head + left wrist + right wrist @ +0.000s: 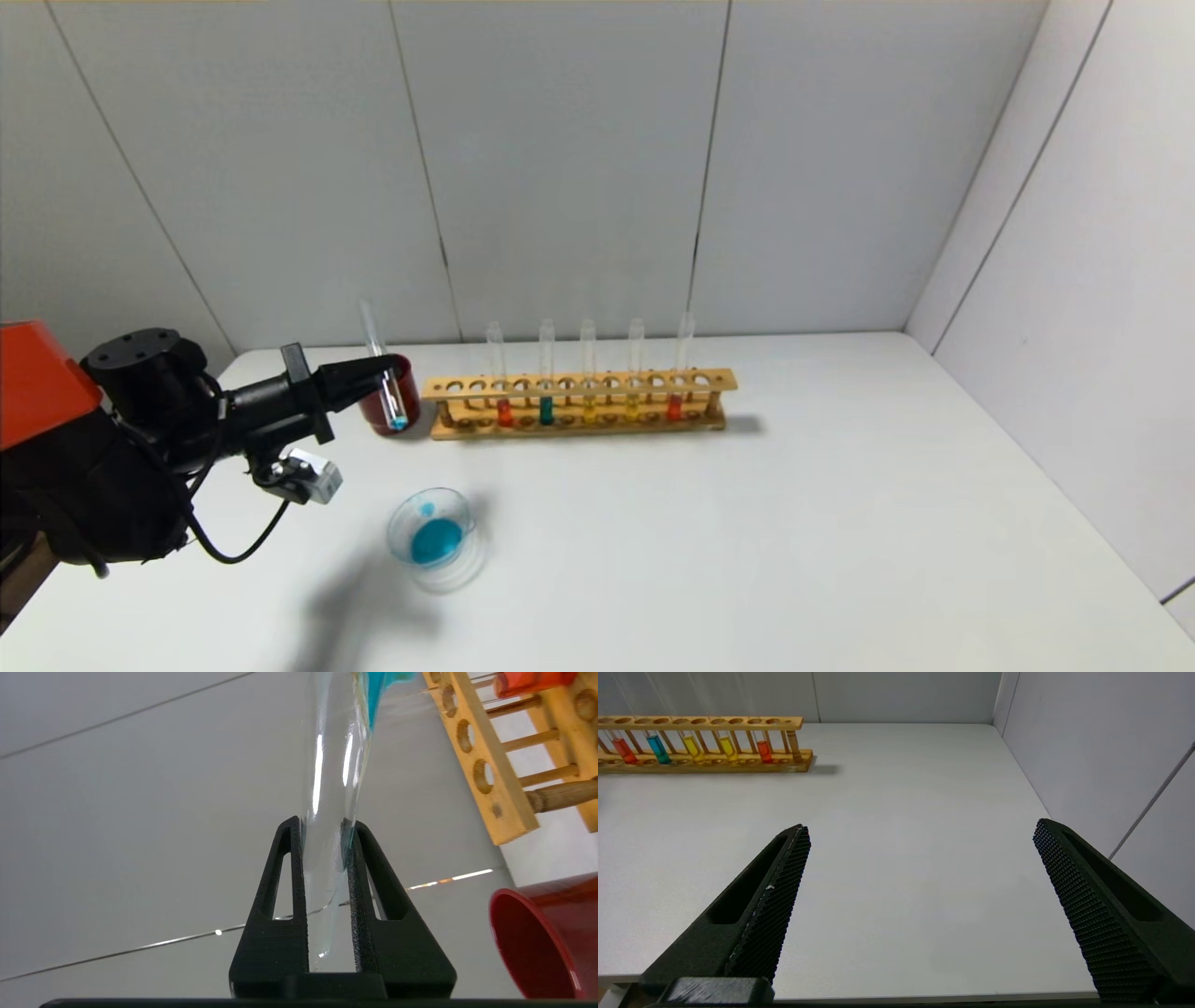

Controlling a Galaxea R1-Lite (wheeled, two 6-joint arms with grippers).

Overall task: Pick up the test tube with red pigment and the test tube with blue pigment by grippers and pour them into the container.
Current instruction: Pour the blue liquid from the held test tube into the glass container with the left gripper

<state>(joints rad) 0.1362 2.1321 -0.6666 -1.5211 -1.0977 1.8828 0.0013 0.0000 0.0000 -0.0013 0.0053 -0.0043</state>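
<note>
My left gripper [387,370] is shut on the test tube with blue pigment [372,329] and holds it nearly upright above the table, in front of the red cup. A little blue liquid sits at the tube's bottom. In the left wrist view the gripper [325,826] clamps the glass tube [334,756]. The container [393,537], a clear glass dish, holds a blue puddle and stands nearer to me than the cup. Two tubes with red-orange liquid [505,412] [674,406] stand in the rack. My right gripper [920,828] is open and empty over bare table, out of the head view.
A wooden rack [579,383] stands at the back with several tubes: red-orange, dark teal, two yellow, red-orange. It also shows in the right wrist view [705,721]. A dark red cup [372,411] stands at its left end. Grey walls close the back and right.
</note>
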